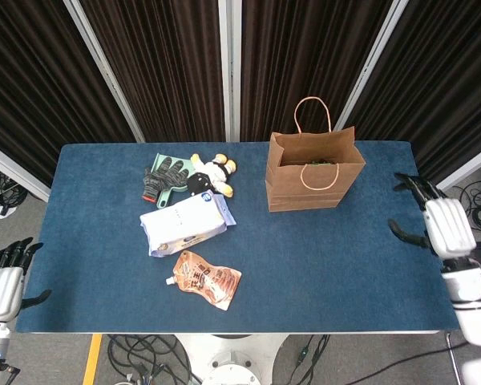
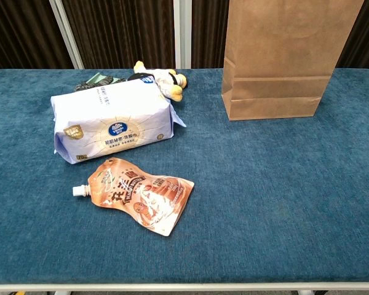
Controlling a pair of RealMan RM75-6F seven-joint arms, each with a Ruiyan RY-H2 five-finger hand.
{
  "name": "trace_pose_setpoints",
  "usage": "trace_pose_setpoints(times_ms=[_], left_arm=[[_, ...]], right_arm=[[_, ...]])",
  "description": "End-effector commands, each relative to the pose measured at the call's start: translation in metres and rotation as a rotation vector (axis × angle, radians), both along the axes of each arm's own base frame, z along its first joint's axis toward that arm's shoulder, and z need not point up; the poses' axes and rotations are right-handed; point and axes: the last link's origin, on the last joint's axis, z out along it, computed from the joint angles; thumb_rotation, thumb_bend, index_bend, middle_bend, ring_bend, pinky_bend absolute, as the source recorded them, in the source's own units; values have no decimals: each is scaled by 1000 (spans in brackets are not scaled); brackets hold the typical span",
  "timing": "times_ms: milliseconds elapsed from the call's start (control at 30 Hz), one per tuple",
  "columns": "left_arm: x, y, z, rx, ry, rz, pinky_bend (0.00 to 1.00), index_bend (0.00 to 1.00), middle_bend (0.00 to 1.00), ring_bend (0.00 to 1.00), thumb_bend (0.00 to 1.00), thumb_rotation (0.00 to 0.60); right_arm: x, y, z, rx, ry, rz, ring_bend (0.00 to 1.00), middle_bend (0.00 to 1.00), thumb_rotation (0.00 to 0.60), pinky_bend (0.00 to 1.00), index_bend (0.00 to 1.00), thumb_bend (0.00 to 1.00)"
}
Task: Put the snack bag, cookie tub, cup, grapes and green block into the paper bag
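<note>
My right hand (image 1: 442, 224) hangs at the right edge of the head view, just off the right end of the blue table (image 1: 321, 257), fingers spread and holding nothing. My left hand (image 1: 4, 281) sits at the lower left corner of the same view, beyond the table's left end, its dark fingers apart and likewise empty; neither hand shows in the chest view. The paper bag (image 1: 313, 170) stands upright in the upper right part of the table, mouth open and looped handles up, and a glimpse of green shows inside it, though I cannot tell which item that is. In the chest view the same bag fills the upper right of the frame, its top cut off. The orange snack bag (image 1: 204, 278) with a white spout lies flat in the lower middle of the table, well apart from the paper bag and nearest the front edge. Just above it lies a white tissue pack (image 1: 184, 224), tilted, and above that, toward the upper left centre, a plush toy (image 1: 212, 173) rests beside a pair of grey-green gloves (image 1: 165, 178). The toy touches the upper edge of the tissue pack in the chest view. The cookie tub, cup and grapes are not visible on the tabletop in either view.
</note>
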Motion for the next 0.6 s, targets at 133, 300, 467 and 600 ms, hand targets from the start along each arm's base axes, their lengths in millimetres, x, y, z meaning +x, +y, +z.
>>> trace_pose_setpoints(times_ms=[133, 300, 467, 600], left_arm=[[5, 2, 1, 24, 15, -24, 152, 232, 203, 121, 40, 600], [7, 4, 2, 46, 50, -45, 152, 232, 203, 121, 40, 600], [7, 3, 1, 45, 61, -41, 152, 232, 203, 121, 40, 600], [7, 3, 2, 47, 65, -38, 152, 232, 203, 121, 40, 600]], right_arm=[[-43, 71, -24, 37, -6, -19, 0, 142, 600, 137, 28, 222], [-55, 93, -41, 87, 15, -30, 0, 84, 600, 60, 0, 234], [-53, 91, -50, 118, 13, -38, 0, 57, 600, 41, 0, 236], [-53, 90, -51, 120, 3, -52, 0, 57, 600, 41, 0, 238]])
